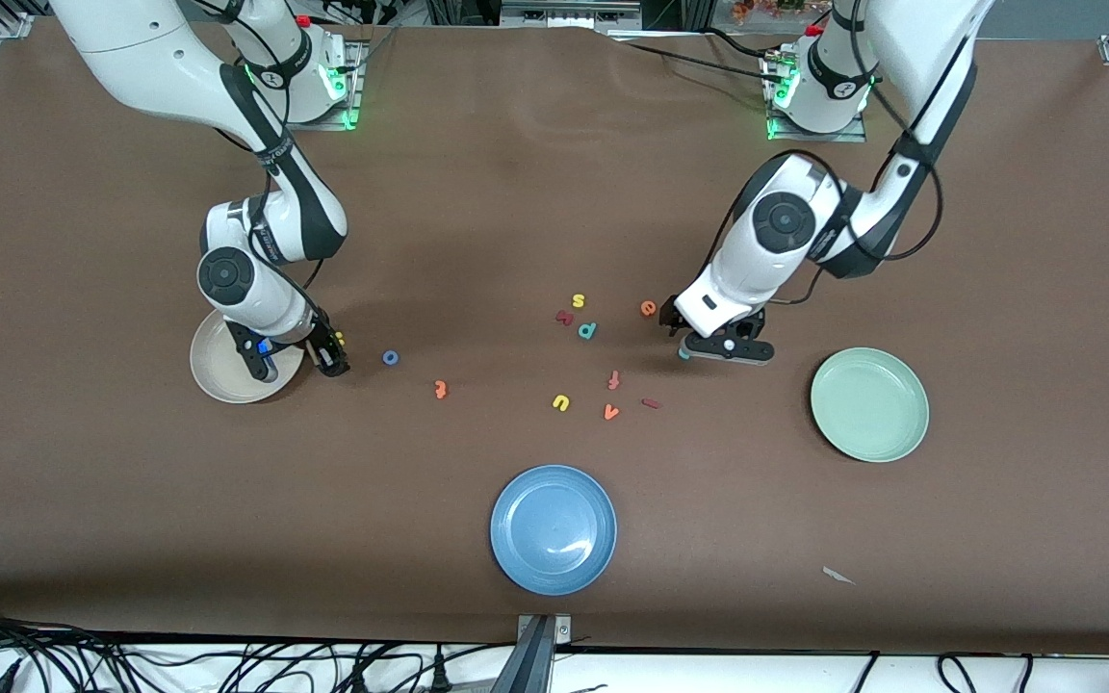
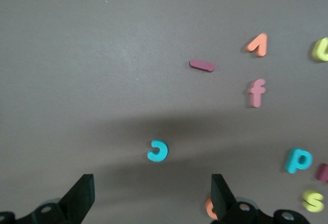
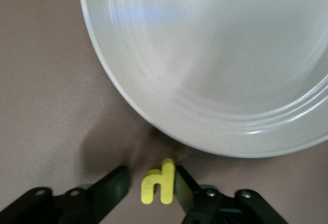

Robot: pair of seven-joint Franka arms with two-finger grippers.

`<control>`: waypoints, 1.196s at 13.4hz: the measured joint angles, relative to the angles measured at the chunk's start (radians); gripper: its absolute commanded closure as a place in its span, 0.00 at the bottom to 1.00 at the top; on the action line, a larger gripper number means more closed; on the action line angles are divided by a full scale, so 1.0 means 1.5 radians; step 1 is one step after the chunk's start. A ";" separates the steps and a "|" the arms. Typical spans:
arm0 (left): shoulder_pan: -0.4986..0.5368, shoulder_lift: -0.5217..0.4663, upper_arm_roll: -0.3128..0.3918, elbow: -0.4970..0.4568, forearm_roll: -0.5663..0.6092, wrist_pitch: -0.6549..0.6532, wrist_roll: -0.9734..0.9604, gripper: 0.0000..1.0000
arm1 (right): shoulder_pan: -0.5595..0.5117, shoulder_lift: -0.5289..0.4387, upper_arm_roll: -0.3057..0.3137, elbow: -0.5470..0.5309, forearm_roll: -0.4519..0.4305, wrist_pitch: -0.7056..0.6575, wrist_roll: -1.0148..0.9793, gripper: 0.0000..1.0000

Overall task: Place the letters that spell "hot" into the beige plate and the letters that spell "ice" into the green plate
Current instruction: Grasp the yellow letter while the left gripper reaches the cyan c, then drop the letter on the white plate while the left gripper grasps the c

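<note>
Beige plate (image 1: 227,371): round, shallow, cream; nothing in it that shows; partly under the right arm; its rim just beside the right gripper (image 1: 331,354)
Green plate (image 1: 869,404): pale mint, holds nothing; near the left gripper (image 1: 723,348), toward the left arm's end of the table
Blue plate (image 1: 554,528): holds nothing; well apart from both grippers, nearest the front camera
Right gripper: low at the table by the beige plate; fingers part closed about the yellow h (image 3: 159,182); one finger touches it, the other stands just off
Left gripper: jaws wide, hanging over the teal c (image 2: 158,151); nothing held
Yellow h: small foam letter between the right fingers, outside the plate
Blue o (image 1: 390,357): small ring near the right gripper
Orange t (image 1: 440,389): hooked; farther from the right gripper than the o
Orange e (image 1: 648,308): just beside the left gripper
Dark red i (image 1: 651,403): short bar near the left gripper
</note>
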 measured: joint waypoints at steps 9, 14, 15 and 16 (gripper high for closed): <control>-0.002 0.100 0.000 0.045 0.054 0.014 -0.023 0.12 | 0.002 0.000 0.001 0.006 -0.001 -0.034 -0.026 0.78; -0.007 0.115 0.002 0.053 0.054 0.013 -0.024 0.35 | 0.004 -0.004 0.010 0.107 -0.001 -0.256 -0.026 0.78; -0.007 0.115 0.002 0.053 0.054 0.012 -0.024 0.38 | 0.004 -0.008 0.010 0.126 -0.001 -0.279 -0.029 0.78; -0.007 0.116 0.002 0.053 0.055 0.012 -0.024 0.41 | 0.004 -0.012 0.009 0.136 -0.001 -0.290 -0.038 0.78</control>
